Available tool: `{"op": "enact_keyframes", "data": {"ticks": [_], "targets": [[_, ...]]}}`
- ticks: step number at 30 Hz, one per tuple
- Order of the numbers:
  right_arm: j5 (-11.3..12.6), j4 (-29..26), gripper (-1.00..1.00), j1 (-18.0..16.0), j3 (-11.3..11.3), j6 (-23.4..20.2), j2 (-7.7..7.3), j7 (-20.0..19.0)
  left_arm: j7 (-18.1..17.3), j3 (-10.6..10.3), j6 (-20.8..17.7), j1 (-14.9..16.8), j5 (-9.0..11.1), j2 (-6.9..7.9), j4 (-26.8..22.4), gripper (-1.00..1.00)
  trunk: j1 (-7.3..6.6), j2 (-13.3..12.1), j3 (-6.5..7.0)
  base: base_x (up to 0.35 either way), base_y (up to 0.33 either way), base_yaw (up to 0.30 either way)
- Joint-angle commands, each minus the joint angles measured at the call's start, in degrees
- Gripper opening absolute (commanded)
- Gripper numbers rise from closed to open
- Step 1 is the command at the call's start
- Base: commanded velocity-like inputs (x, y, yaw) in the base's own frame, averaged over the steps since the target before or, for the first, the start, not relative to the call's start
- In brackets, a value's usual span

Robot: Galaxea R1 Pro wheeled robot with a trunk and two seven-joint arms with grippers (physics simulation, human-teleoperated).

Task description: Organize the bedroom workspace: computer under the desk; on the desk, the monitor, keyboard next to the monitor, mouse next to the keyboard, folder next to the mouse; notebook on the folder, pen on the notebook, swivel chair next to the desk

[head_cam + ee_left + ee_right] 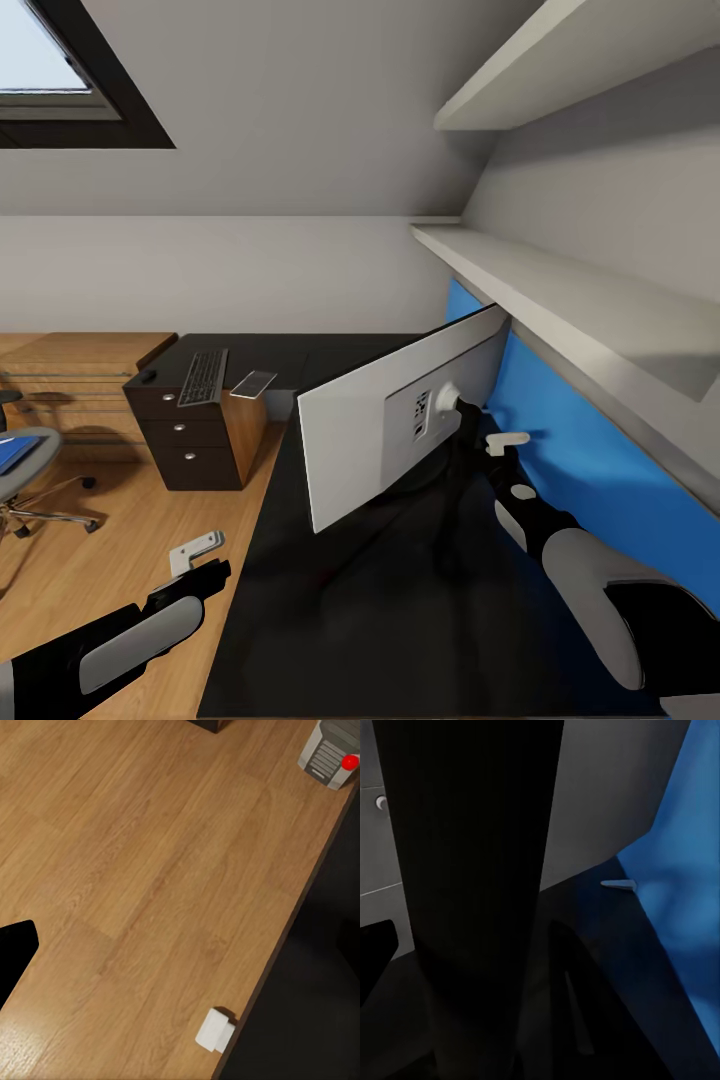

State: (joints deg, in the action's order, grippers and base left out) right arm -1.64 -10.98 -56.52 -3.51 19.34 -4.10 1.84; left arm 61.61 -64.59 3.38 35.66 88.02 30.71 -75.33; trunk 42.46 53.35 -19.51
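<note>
The monitor (400,430) stands on the black desk (330,610) with its white rear shell toward me. My right gripper (492,440) is open beside its black neck (472,870), one fingertip (619,883) a little apart from it. My left gripper (195,553) hangs open over the wooden floor by the desk edge. On the far desk section lie the keyboard (203,377), the mouse (148,376) and a thin flat rectangle that looks like the notebook (253,383). The swivel chair (25,470) carries the blue folder (12,452) at the far left. The computer (330,750) stands on the floor. The pen is out of view.
A blue wall panel (590,450) backs the desk, with grey shelves (570,290) overhanging it on the right. Dark drawers (190,440) sit under the far desk end. A low light-wood shelving unit (70,370) lines the back left wall under a skylight (40,60).
</note>
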Motion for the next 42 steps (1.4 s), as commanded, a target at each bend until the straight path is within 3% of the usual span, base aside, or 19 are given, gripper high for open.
{"op": "enact_keyframes", "data": {"ticks": [1,17,18,42], "targets": [[0.3,0.17,-1.0,-0.04,-1.15,0.17,-0.05,0.36,0.16,-0.18,0.34,0.11,0.31,0.05,-0.08,1.0,0.02,0.05,-0.08,0.002,-0.004,0.0],[0.24,0.26,-1.0,-0.01,-1.15,0.17,-0.05,0.36,0.18,-0.18,0.38,0.11,0.31,0.05,-0.12,1.0,0.02,0.05,-0.08,0.0,0.0,0.0],[0.23,0.26,1.0,-0.02,-1.15,0.17,-0.04,0.36,0.18,-0.18,0.38,0.11,0.31,0.05,-0.14,1.0,0.02,0.05,-0.08,0.0,0.0,0.0],[0.27,0.17,1.0,0.0,-1.24,0.26,-0.03,0.36,0.18,-0.18,0.36,0.11,0.39,0.05,-0.08,1.0,0.02,0.05,-0.08,-0.027,0.0,0.0]]}}
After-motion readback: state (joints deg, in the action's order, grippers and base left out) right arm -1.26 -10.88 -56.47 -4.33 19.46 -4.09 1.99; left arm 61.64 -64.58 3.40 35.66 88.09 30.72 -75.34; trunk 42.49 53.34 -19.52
